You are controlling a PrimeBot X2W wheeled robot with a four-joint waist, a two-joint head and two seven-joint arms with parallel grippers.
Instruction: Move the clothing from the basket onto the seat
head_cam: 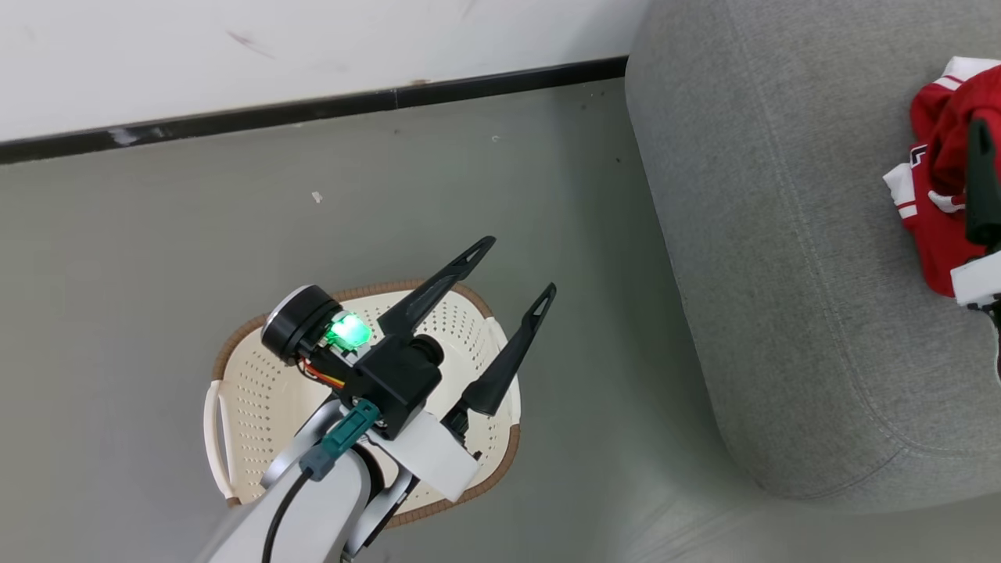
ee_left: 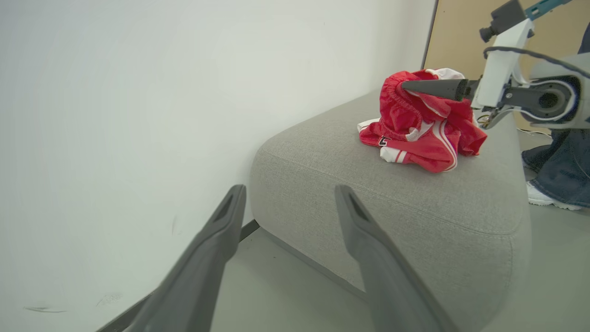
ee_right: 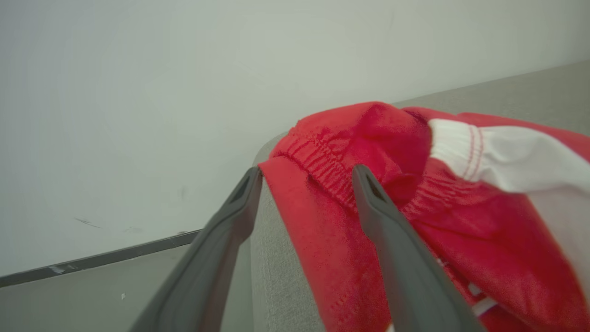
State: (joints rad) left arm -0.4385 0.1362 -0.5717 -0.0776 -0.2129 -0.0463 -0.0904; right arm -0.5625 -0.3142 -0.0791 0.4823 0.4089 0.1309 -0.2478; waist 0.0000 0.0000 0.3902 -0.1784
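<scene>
The red clothing (head_cam: 942, 156) with white stripes lies bunched on the grey seat (head_cam: 782, 234) at the far right. My right gripper (head_cam: 981, 137) reaches into the pile from the edge of the head view. In the right wrist view its fingers stand open (ee_right: 308, 171) with a red elastic-hemmed fold (ee_right: 332, 152) between them. The cream basket (head_cam: 250, 407) stands on the floor at lower left, with no garment showing inside. My left gripper (head_cam: 520, 266) hovers over it, open and holding nothing. From the left wrist view, the clothing (ee_left: 419, 129) is heaped on the seat (ee_left: 392, 207) beyond the open left gripper (ee_left: 289, 191).
A white wall with a black skirting strip (head_cam: 313, 105) runs behind the basket and seat. Grey floor (head_cam: 586, 234) separates basket and seat. A person's jeans leg and white shoe (ee_left: 553, 193) stand beyond the seat's far side.
</scene>
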